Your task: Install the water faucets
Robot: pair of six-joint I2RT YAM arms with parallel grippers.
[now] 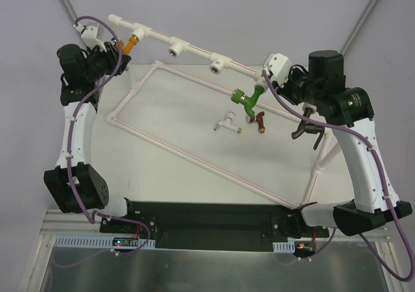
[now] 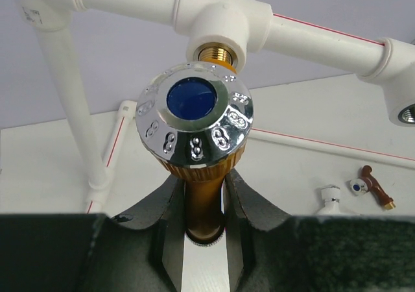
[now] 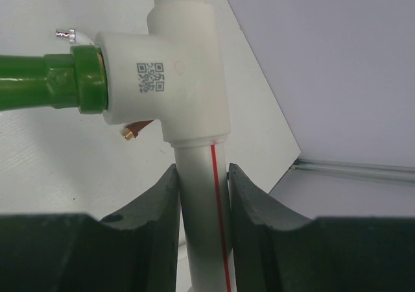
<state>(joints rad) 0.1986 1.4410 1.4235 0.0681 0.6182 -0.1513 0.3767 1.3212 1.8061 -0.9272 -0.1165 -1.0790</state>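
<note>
The orange-gold faucet (image 1: 131, 43) sits in the leftmost tee socket (image 2: 220, 42) of the white pipe frame (image 1: 194, 45). My left gripper (image 2: 203, 188) is shut on its golden body (image 2: 204, 207), below the chrome knob with a blue cap (image 2: 193, 117). The green faucet (image 1: 249, 97) sticks out of a tee further right. My right gripper (image 3: 201, 175) is shut on the white pipe (image 3: 202, 227) just below that tee. The white faucet (image 1: 227, 121) and the dark red faucet (image 1: 260, 119) lie loose on the table. A dark grey faucet (image 1: 306, 131) is fitted in a tee of the top pipe near my right arm.
Two empty tee sockets (image 1: 176, 47) (image 1: 218, 63) sit on the top pipe between the orange-gold and green faucets. The frame's lower rectangle (image 1: 194, 159) lies flat on the table. The white faucet (image 2: 331, 198) and the dark red one (image 2: 373, 185) also show in the left wrist view.
</note>
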